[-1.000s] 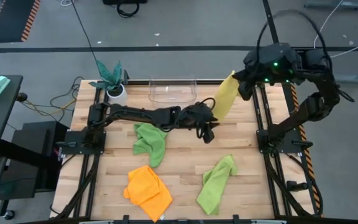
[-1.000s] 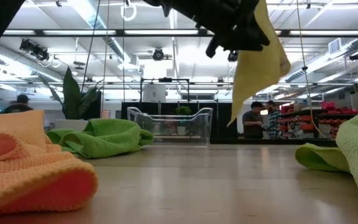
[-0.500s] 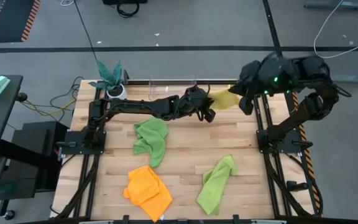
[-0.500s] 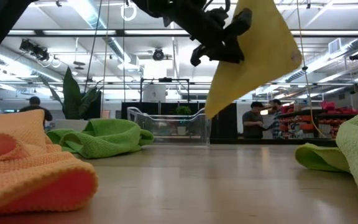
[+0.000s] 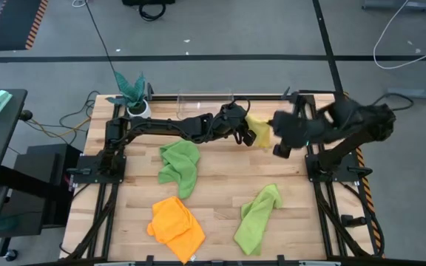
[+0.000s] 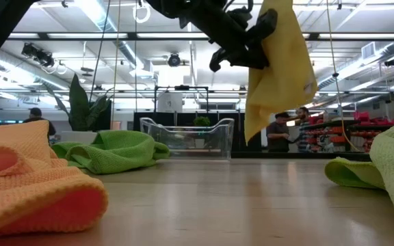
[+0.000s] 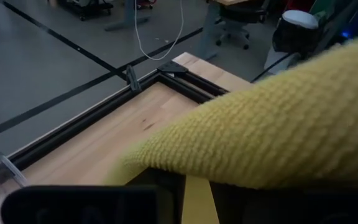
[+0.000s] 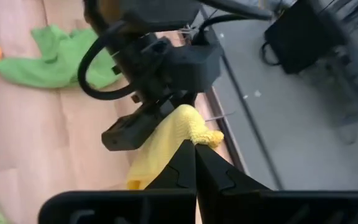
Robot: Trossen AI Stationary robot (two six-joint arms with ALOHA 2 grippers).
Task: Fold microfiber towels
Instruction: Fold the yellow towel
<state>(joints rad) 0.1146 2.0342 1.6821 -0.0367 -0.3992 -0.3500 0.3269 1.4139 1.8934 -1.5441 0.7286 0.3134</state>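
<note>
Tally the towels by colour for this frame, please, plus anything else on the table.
Yellow towel: 1, held in the air
Green towels: 2
Orange towel: 1
Clear bin: 1
Potted plant: 1
Total: 6 things, 4 of them towels

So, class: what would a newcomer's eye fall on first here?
The yellow towel hangs in the air above the table's far side, pinched by the right gripper, with the left gripper part open beside it. Below lie the orange towel and two green towels.
</note>
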